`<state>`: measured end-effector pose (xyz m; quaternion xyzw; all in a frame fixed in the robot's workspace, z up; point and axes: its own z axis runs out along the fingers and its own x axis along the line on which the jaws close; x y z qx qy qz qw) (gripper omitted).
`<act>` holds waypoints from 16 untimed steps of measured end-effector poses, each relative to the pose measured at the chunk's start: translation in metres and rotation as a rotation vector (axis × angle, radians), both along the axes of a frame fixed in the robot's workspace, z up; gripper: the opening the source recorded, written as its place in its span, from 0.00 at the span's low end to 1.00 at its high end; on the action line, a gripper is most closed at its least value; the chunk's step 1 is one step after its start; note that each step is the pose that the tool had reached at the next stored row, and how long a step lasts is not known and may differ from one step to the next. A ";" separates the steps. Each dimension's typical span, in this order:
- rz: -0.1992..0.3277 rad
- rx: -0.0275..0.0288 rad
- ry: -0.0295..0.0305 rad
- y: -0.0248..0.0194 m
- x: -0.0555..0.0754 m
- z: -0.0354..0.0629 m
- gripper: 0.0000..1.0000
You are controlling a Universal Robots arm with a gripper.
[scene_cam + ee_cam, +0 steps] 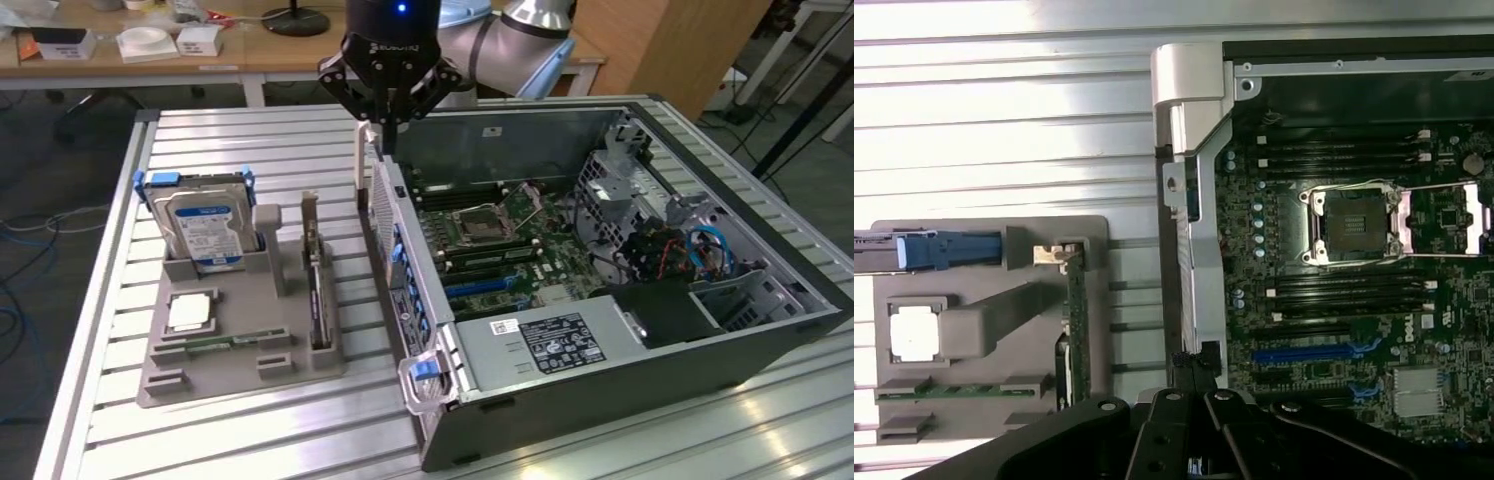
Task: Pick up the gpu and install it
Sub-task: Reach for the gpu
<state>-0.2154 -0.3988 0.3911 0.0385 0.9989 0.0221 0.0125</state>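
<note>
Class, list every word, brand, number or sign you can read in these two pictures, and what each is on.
"ROBOTIQ": on the pincer body, faint.
"DELL": on the motherboard, sideways.
Power supply label: too small to read.
Hard drive label: too small to read.

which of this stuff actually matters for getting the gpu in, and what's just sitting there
For the job:
- gpu, on edge in the grey holder
- gripper, shut, empty, over the case's edge
- open computer case, motherboard

Just lying about, in the holder:
- hard drive
- processor chip
- memory stick
</note>
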 end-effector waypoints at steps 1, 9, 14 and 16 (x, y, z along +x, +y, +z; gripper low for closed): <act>0.000 0.0000 0.0000 0.0000 -0.001 0.0000 0.11; 0.000 0.0000 0.0001 0.0000 -0.005 -0.0001 0.11; 0.000 -0.0001 0.0000 0.0000 -0.010 -0.0003 0.11; 0.000 0.0000 0.0000 0.0000 -0.013 -0.0005 0.11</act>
